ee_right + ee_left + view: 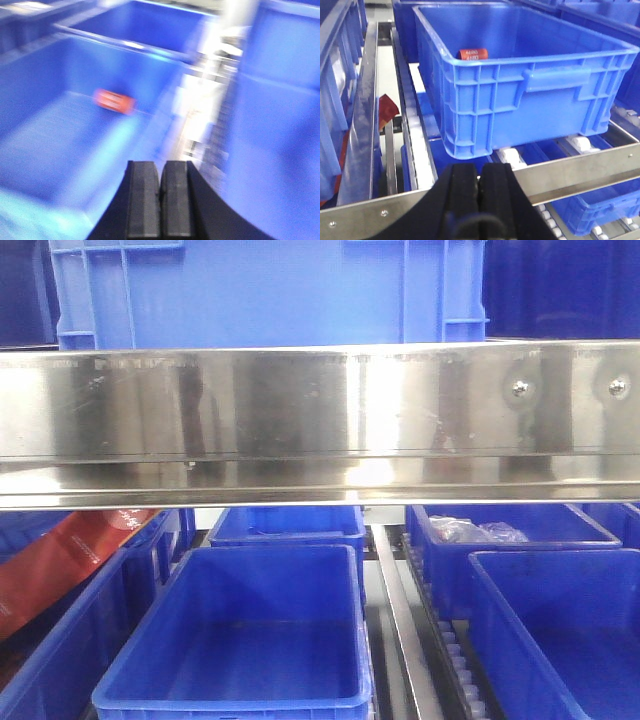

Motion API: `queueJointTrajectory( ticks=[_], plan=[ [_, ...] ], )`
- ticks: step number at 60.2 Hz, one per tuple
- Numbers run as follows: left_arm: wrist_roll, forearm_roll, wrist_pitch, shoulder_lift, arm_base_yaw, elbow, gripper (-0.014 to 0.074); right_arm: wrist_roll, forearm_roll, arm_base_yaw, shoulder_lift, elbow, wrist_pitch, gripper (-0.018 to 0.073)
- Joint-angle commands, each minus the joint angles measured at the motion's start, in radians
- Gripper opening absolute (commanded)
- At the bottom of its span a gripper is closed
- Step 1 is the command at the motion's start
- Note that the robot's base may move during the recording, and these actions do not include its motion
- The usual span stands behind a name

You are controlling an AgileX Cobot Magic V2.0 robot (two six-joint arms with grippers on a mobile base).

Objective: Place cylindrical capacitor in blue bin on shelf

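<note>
Inside blue bin (530, 60) on shelf (580, 172), near back wall, we see orange capacitor (473, 53) lying flat. Left end effector (480, 187) pressed together, empty; right end effector (160, 192) likewise pressed together.

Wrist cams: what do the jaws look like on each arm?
Both alike: the left gripper and right gripper each show two matte black, blocky jaws with flat tops and rounded outer shoulders, split by a thin vertical seam. No markings or sleeves visible. The right wrist view is motion-blurred.
</note>
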Motion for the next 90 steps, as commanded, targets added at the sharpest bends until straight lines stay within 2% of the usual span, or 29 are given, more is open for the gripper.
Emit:
queueJointTrajectory(
  ticks=[1, 22, 37, 47, 90],
  plan=[
    [-0.006, 0.006, -0.031, -0.004, 0.002, 0.002, -0.0111, 0.001, -0.010, -0.022, -0.096, 0.130, -0.090, -0.0082],
    [-0.006, 0.046, -0.031, -0.004, 0.002, 0.002, -0.0111, 0.001, -0.010, -0.028, -0.532, 0.753, -0.414, -0.0082],
    [-0.006, 0.092, -0.031, -0.003, 0.002, 0.002, -0.0111, 0.001, -0.006, -0.028, -0.774, 1.009, -0.502, -0.0082],
    [-0.006, 0.118, -0.031, -0.003, 0.002, 0.002, -0.0111, 0.001, -0.006, -0.028, -0.843, 1.069, -0.539, -0.0082],
    [-0.006, 0.122, -0.031, -0.003, 0.002, 0.002, -0.0111, 0.001, -0.006, -0.028, -0.845, 1.069, -0.541, -0.0082]
  ],
)
